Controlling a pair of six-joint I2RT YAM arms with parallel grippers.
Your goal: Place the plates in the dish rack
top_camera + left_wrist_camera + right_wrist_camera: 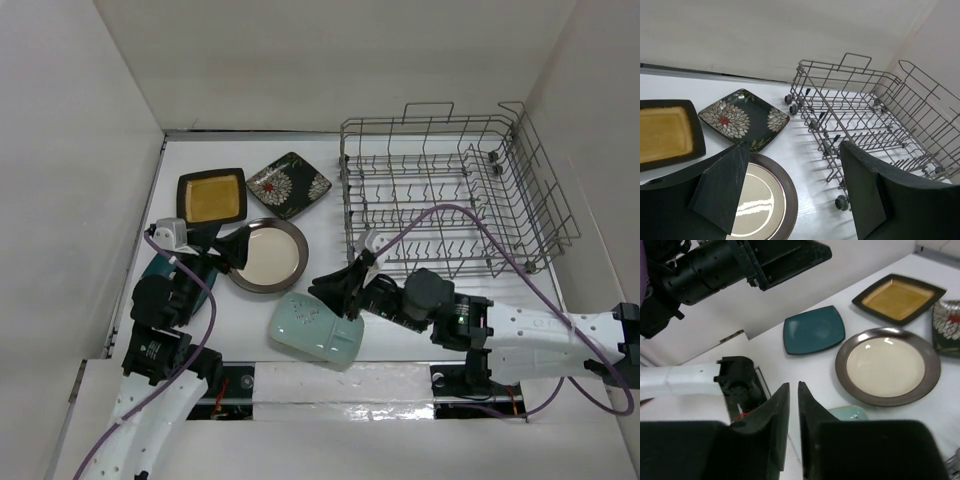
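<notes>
Five plates lie flat on the bench (330, 225), all outside the rack (440, 215), which stands at the far right. The yellow-centred plate (212, 196) and the flowered plate (290, 184) sit side by side at the back. The round cream plate (268, 254) is just in front of them. The teal plate (814, 330) is to its left, partly under the left arm in the top view. The mint plate (315, 328) lies at the near edge. The left jaws stand wide apart, empty, over the round plate's left side. The right jaws are almost together, with only a thin gap and nothing between them. They sit above the mint plate's far edge, well clear of it.
</notes>
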